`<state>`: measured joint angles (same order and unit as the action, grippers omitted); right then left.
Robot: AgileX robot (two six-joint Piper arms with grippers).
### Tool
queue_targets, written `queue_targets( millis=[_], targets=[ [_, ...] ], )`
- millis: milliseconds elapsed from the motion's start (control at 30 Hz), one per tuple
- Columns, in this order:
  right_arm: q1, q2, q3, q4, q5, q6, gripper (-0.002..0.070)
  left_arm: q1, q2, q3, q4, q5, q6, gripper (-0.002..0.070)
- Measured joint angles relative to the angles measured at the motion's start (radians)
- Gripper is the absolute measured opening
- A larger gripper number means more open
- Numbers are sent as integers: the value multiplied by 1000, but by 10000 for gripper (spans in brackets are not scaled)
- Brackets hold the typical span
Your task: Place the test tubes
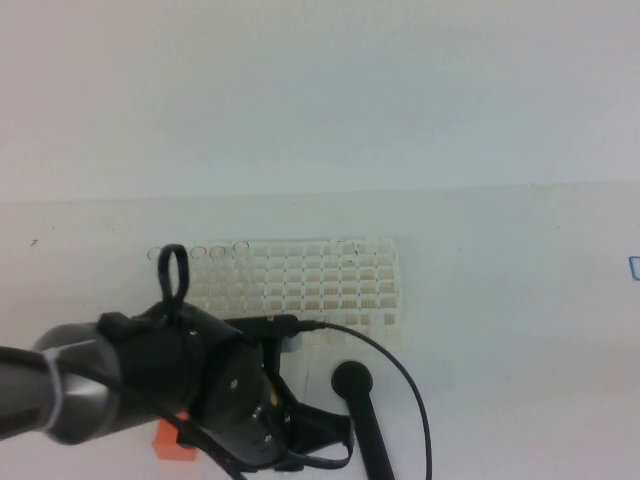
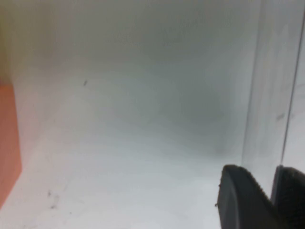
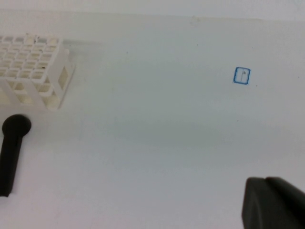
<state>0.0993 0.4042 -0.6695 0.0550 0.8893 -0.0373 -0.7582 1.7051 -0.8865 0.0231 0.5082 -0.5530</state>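
White table (image 1: 500, 350) takes up most of it. The left arm (image 1: 120, 385) hangs low over the near side, and its left gripper (image 2: 259, 169) is clenched on a clear test tube (image 2: 269, 95), which lies flat between the ribbed pads (image 2: 236, 200). The white rack (image 1: 330, 285) sits just past that gripper on the far side, with a few clear tube rims (image 1: 200, 252) along its far left corner. A black rod with a round end (image 1: 352, 378) lies just to the gripper's right. An orange block (image 1: 175, 440) sits close on its near side. The right gripper (image 3: 271, 202) hovers over bare table well away from the rack, and I honestly can't tell if it's clenched or released. There's a small blue square mark (image 3: 242, 76) out ahead of it.
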Motion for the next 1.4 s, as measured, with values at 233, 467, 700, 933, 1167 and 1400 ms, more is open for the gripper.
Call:
queue_targets(
  millis=[233,467,700,933,1167,1400],
  targets=[
    [0,0,0,31,-43,0,-1,0,-250,0,-14,9,0,111],
    [0,0,0,195,-89,-57,-1,0,-528,0,-1,19,0,111],
    [0,0,0,477,-93,-295,-1,0,-750,0,129,-3,26,110],
    [0,0,0,721,-98,-645,-1,0,-876,52,187,-162,103,110],
    [0,0,0,795,-93,-767,13,0,-988,382,318,-702,130,110],
    [0,29,0,893,-41,-900,135,0,-997,678,284,-1246,181,110]
  ],
)
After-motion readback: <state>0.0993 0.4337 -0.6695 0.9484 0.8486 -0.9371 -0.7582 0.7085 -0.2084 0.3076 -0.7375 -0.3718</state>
